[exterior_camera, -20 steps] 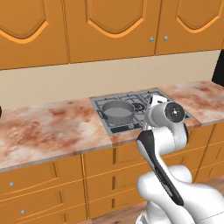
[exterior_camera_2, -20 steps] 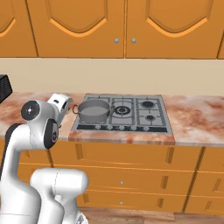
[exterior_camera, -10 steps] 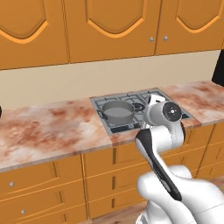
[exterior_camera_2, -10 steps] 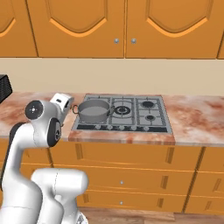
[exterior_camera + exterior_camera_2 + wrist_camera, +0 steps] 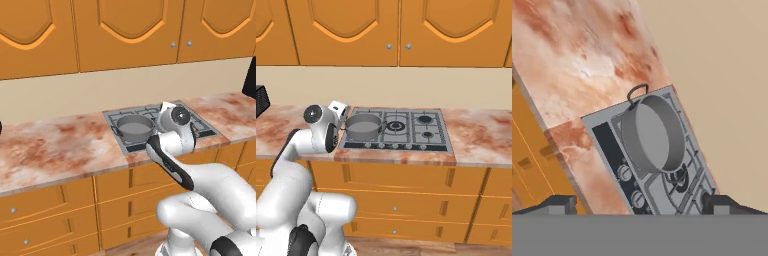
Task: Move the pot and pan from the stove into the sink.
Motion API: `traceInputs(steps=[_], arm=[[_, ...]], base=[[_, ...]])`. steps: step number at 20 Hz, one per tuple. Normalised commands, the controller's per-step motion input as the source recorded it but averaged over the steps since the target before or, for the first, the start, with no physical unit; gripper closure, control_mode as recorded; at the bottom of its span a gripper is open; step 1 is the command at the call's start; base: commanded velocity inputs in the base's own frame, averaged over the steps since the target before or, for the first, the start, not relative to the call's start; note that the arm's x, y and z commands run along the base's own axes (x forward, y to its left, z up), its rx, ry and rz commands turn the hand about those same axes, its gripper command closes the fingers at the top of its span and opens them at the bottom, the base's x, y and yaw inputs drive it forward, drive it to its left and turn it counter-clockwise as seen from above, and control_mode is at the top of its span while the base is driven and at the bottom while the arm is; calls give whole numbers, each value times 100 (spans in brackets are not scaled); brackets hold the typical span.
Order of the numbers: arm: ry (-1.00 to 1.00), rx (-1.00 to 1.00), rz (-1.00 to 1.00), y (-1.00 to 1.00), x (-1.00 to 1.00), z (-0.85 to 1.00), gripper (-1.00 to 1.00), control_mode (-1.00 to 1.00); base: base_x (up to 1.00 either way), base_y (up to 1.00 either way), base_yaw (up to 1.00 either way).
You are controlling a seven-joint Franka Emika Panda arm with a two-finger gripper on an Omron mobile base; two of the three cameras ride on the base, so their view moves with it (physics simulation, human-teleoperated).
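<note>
The grey pot (image 5: 134,128) (image 5: 363,126) stands on the front-left burner of the stove (image 5: 206,131) (image 5: 426,133), its two dark loop handles showing. Through the hand view I look down at the pot (image 5: 652,135) and the stove's knob strip (image 5: 607,141), tilted. My gripper (image 5: 641,204) is open, its two dark tips far apart at the bottom, nothing between them. It hangs above and in front of the stove, apart from the pot. In the right base view my white hand (image 5: 338,109) sits just left of the pot. The pan and the sink are out of view.
Marbled counter (image 5: 60,145) (image 5: 481,135) runs to both sides of the stove. A black appliance (image 5: 259,101) stands at the far left, and a dark object (image 5: 249,75) at the far right. Orange wall cabinets hang above, with drawers below the counter edge.
My arm's upper joint has risen slightly and shifted toward the stove. The pot has not moved, and the gripper has stayed open.
</note>
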Motion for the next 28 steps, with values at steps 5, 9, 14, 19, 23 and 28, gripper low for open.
traceInputs(steps=[5,9,14,19,23,28], arm=[[6,0,-2,5,45,-1,-100,-100],[0,0,0,0,3,-1,-100,-100],[4,0,-2,12,27,-25,-100,-100],[10,0,-3,20,36,-35,-100,-100],[6,0,-5,19,46,-28,-100,-100],[6,1,-5,9,49,-28,-100,-100]], base=[[0,0,0],[0,0,0],[0,0,0],[0,0,0],[0,0,0],[0,0,0]])
